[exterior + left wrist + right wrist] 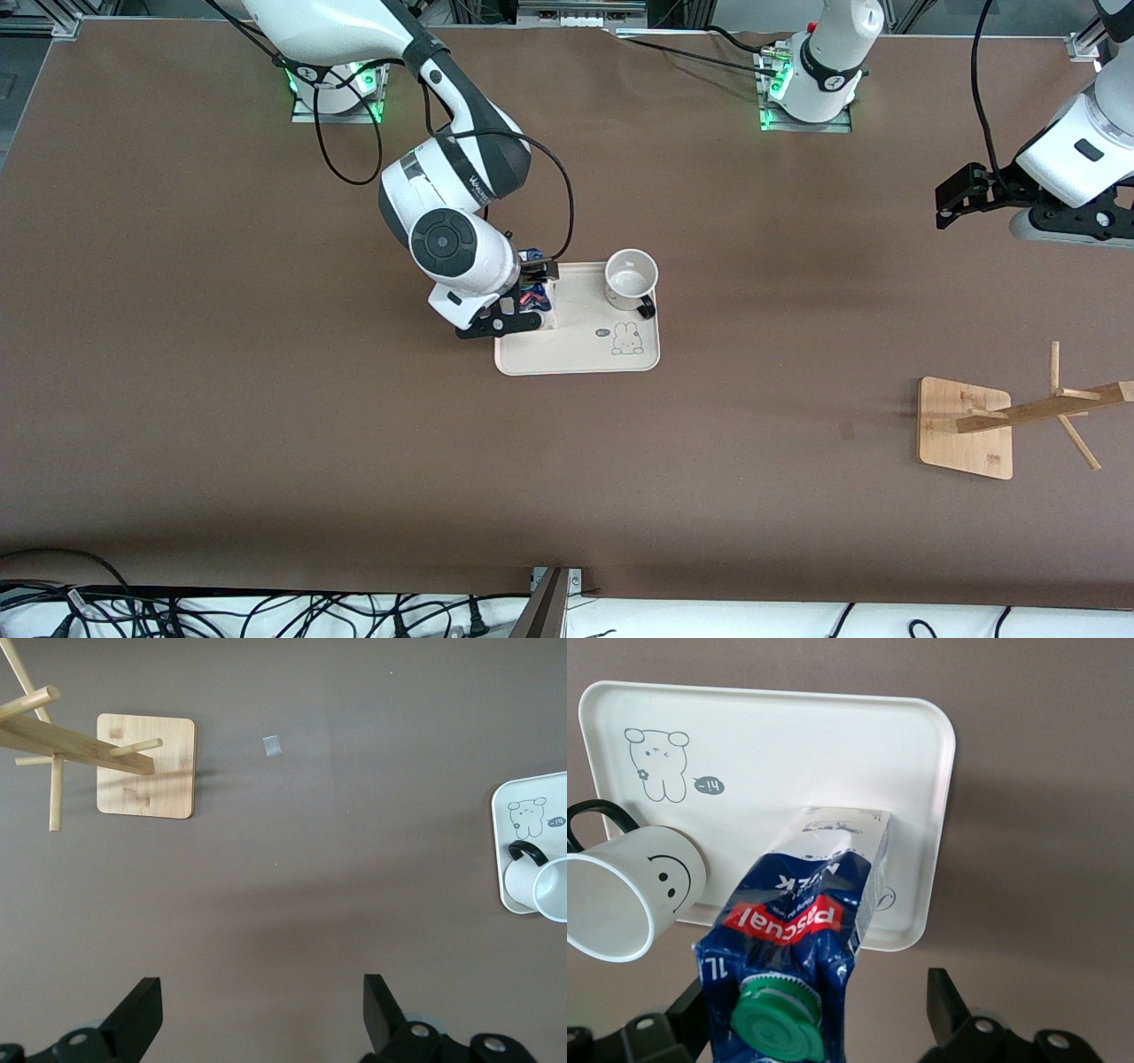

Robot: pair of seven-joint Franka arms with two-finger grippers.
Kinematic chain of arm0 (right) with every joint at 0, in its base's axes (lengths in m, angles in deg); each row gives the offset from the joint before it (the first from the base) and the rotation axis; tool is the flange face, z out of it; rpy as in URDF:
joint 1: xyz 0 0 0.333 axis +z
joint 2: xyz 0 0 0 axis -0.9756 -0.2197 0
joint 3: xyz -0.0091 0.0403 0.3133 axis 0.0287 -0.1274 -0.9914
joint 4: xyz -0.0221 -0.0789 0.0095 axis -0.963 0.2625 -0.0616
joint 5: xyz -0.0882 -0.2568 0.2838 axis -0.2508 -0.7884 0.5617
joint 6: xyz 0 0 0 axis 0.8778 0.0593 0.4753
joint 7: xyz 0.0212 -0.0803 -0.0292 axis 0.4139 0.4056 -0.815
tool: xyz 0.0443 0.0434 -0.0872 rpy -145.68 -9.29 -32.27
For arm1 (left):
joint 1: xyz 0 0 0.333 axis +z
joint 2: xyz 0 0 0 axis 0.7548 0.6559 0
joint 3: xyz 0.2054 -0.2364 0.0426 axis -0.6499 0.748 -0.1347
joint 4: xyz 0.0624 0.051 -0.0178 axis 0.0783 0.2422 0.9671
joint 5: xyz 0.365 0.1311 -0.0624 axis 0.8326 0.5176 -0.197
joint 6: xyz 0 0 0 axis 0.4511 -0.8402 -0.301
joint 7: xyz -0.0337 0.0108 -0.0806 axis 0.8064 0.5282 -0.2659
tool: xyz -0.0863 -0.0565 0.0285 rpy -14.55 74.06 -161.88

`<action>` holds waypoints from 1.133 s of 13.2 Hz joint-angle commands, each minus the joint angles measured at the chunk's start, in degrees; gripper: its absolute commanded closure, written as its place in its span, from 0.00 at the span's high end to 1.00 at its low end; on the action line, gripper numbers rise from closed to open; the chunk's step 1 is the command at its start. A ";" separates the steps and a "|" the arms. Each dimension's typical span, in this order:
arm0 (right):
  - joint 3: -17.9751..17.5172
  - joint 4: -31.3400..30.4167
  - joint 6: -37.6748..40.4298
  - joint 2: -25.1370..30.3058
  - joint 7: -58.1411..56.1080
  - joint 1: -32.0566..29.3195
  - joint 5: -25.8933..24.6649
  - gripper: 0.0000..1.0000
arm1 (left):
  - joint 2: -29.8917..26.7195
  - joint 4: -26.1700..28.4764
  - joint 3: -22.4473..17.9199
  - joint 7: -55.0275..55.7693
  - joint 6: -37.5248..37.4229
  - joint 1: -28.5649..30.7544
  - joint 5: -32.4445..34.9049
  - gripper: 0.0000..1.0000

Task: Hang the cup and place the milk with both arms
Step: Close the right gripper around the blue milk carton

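Note:
The milk [811,930], a dark blue and white carton with a green cap, stands on the cream tray [788,744] at its corner toward the right arm's end. In the front view the milk [532,282] is mostly hidden under the right hand. My right gripper [815,1001] is open around the carton's top, with one finger against it and the other finger [943,997] apart; the gripper also shows in the front view [530,291]. The cup [631,276] stands upright on the tray [576,354], and it also shows in the right wrist view [629,895]. My left gripper [952,199] is open and empty above bare table.
A wooden cup rack [966,430] with slanted pegs stands toward the left arm's end, nearer the front camera than the tray; it also shows in the left wrist view [146,766]. A small grey mark [272,745] lies on the table beside its base.

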 commanded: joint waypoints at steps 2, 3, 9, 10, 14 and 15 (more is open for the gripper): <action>-0.36 -0.73 0.31 0.26 -0.88 -0.25 -0.67 0.98 | 2.50 -2.77 0.06 -0.41 -1.44 -0.19 -1.04 1.00; -0.36 -0.73 0.31 0.26 -1.23 -0.26 -0.67 0.90 | 3.03 -2.95 0.06 -0.50 -1.44 -0.10 -1.13 1.00; -0.36 -0.73 -0.04 0.26 -2.02 -0.34 -0.67 0.59 | 4.00 -2.87 0.23 -1.11 -10.22 -0.37 -1.13 1.00; -0.36 -0.64 -0.04 0.35 -2.02 -0.26 -0.58 0.59 | 4.09 -2.87 0.23 -1.11 -10.40 -0.37 -1.13 1.00; -0.36 -0.73 0.22 0.79 -1.67 -0.08 -0.76 0.54 | 4.17 -2.95 0.23 -0.94 -10.49 -1.42 -1.13 1.00; -0.27 -0.73 0.13 0.70 -1.67 0.01 -0.84 0.48 | 4.09 -2.87 0.23 -1.02 -10.58 -1.42 -1.13 1.00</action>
